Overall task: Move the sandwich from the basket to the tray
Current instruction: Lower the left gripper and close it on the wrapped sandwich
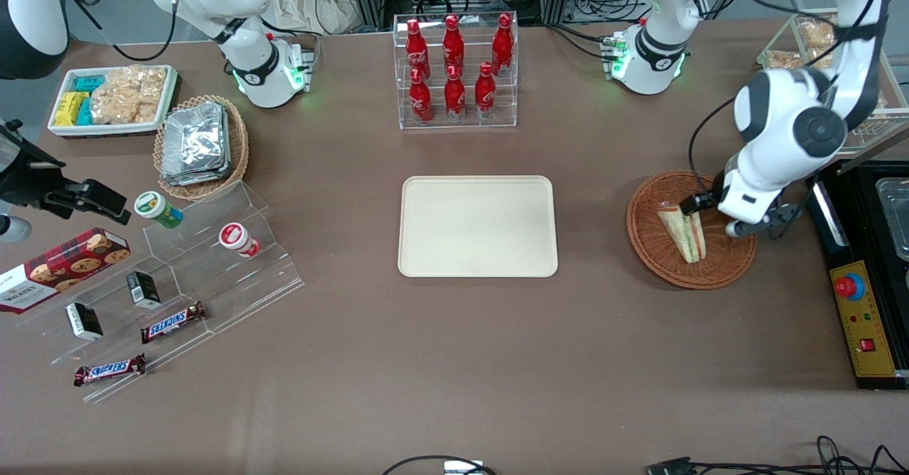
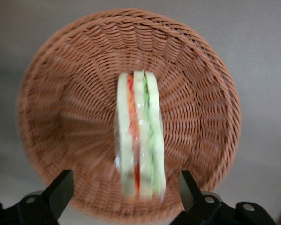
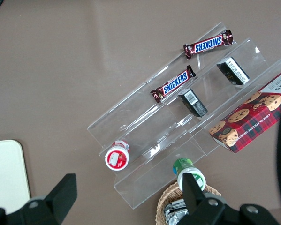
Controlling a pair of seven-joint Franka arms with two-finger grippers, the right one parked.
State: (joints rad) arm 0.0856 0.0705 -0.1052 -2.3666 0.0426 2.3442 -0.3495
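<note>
The sandwich (image 2: pixel 139 136) is lying in the basket (image 2: pixel 56 108) (soft, light, slippery wrap), and the gripper (image 2: pixel 124 192) is hovering spread apart above it, best pinching its flat bread sides gently.

Left arm: glossy white rounded shells, dark grey round joint caps, black cables looped along links, green status lights at base ring. Black two-finger gripper (image 1: pixel 710 214) on white wrist block; black wedge-shaped fingers (image 2: pixel 60 190) spread wide, screw heads visible.
</note>
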